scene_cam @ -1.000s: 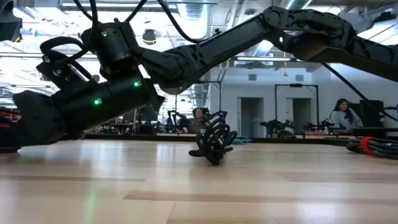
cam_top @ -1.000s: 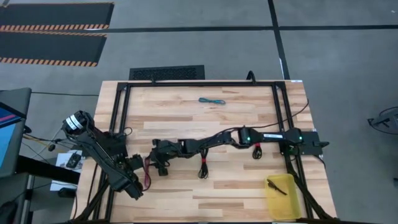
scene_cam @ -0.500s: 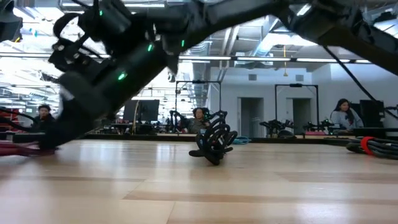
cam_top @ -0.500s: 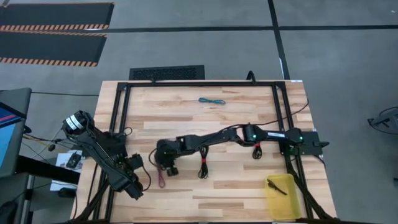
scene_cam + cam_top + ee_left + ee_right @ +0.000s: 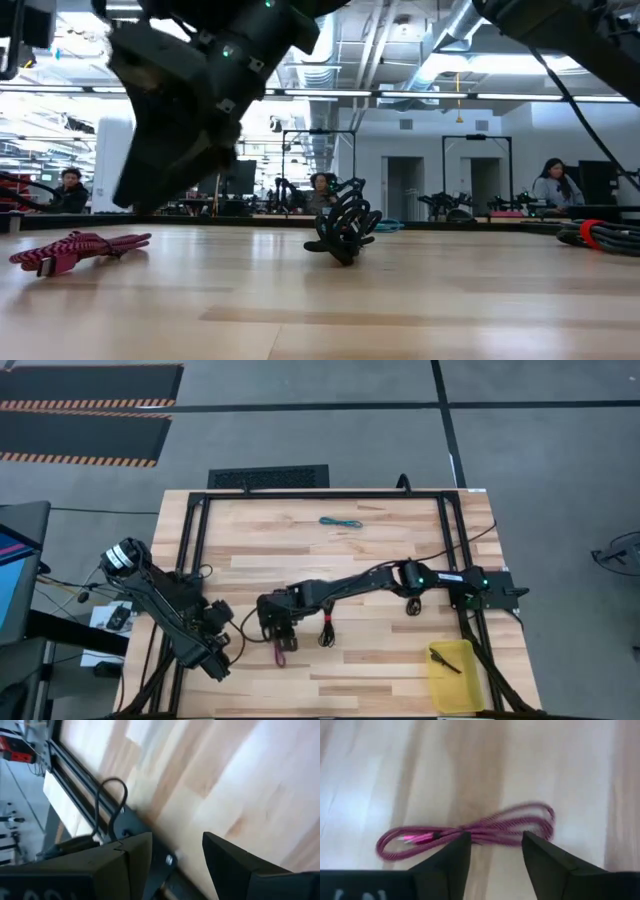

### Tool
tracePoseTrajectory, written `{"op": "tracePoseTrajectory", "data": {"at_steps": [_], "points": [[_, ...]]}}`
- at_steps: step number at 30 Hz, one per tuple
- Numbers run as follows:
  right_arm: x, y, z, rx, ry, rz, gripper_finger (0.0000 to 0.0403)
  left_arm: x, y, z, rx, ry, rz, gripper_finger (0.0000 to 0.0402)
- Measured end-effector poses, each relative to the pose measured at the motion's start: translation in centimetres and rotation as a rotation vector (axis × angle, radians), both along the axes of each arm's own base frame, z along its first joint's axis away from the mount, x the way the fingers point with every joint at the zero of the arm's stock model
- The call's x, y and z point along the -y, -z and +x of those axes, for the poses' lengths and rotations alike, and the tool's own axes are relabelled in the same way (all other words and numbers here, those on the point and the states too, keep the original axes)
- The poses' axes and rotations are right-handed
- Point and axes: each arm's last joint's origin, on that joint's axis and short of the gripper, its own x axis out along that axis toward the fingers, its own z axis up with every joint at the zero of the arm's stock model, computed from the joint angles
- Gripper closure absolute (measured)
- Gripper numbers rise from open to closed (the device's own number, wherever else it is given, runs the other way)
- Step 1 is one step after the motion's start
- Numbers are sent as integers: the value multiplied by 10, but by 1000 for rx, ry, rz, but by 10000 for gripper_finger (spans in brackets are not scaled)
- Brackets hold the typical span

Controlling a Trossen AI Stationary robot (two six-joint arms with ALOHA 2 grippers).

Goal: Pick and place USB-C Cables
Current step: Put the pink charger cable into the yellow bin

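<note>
1. Right gripper (image 5: 281, 638) hangs over the magenta cable (image 5: 281, 649) near the front-left part of the desk (image 5: 380, 660). Its fingers are spread with nothing between them, and the right wrist view shows the cable (image 5: 470, 836) lying flat just ahead of the fingertips (image 5: 457, 845).
2. Risk: the bundle is thin and lies flat on the wood. A descent that stops too high closes on air; too low and the fingertips jam into the desk.
3. Risk: the loop is long and floppy. Pinching one strand near an end likely lets the rest dangle and drag, possibly snagging the black cable with red band (image 5: 326, 630) just beside it.
4. Risk: the yellow bin (image 5: 455, 672) sits at the front-right corner, well apart from here. If that is the drop spot, a long carry over a second black cable (image 5: 413, 603) under the arm gives a loose grip time to slip.
5. Left gripper (image 5: 172, 857) is moving at the desk's left edge, fingers apart and empty, near the frame rail (image 5: 82, 780). It's close to the right gripper's work zone, so a wide swing could clip it.
6. Teal cable (image 5: 340, 522) lies near the back edge, untouched. One dark bundle (image 5: 445, 659) already lies in the bin.
</note>
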Motion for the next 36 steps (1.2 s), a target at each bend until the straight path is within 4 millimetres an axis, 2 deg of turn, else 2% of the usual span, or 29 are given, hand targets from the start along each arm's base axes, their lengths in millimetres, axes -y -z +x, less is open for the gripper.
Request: {"op": "tracePoseTrajectory", "data": {"at_steps": [3, 7, 12, 19, 25, 28, 31, 36], "points": [[1, 3, -4, -61, 142, -33, 176, -1, -1, 2, 76, 5, 43, 233], [-13, 7, -12, -98, 264, -100, 159, -2, -1, 4, 171, 26, 93, 233], [-28, 6, -13, -86, 332, -33, 153, 3, 2, 10, 272, 68, 76, 233], [-31, 2, -8, -67, 564, 151, 153, 6, 3, 12, 367, 150, 124, 233], [-45, 4, -3, 9, 562, 185, 153, 5, 1, 14, 422, 188, 166, 233], [-51, 19, 0, 19, 561, 185, 153, 5, 1, 14, 445, 191, 176, 233], [-51, 30, 2, 12, 568, 175, 154, 5, 1, 14, 433, 185, 169, 233], [-48, 33, 3, 4, 561, 156, 154, 5, 1, 13, 435, 180, 166, 233]]}}
